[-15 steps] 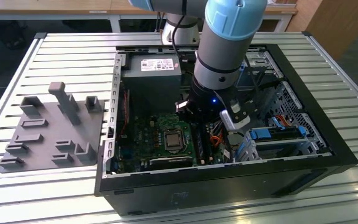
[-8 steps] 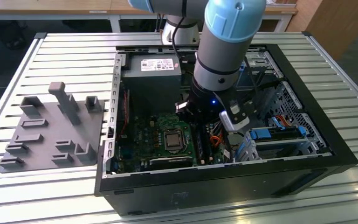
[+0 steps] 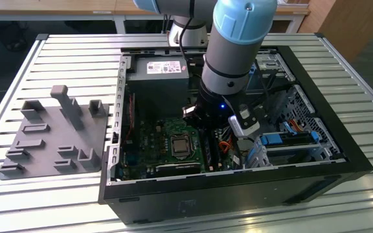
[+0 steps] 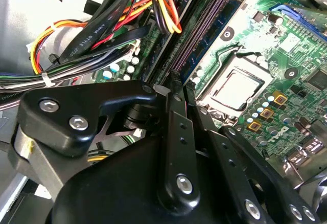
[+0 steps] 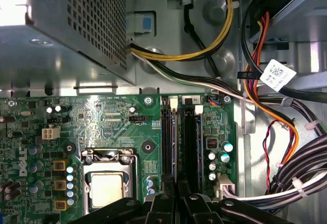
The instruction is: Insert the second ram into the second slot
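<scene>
1. In the exterior view, the open computer case point(image 3: 238, 194) lies on the slatted counter point(image 3: 57, 53), toward its edge on the exterior view's right. A grey fixture tray point(image 3: 50, 131) sits near the counter's edge on the exterior view's left. My arm point(image 3: 238, 43) reaches down into the case, just beside the processor socket point(image 3: 180, 144) on the motherboard point(image 3: 147, 145).
2. In the second wrist view, the pincer point(image 4: 176, 85) hangs right over the memory slots point(image 4: 209, 17). Its fingers point(image 4: 176, 132) are set so close that barely a sliver separates them. Nothing runs out of that sliver. I judge the pincer empty. A cable bundle point(image 4: 102, 29) lies just beside.
3. In the first wrist view, the slot nearer the socket runs between the white end latches point(image 5: 173, 102). I cannot tell whether any ram is seated in it or merely resting in the slot's mouth.
4. I judge the insertion itself is not under way. It calls for the stick kept square to the slot and a straight, even press; any tilt risks jamming one end.
</scene>
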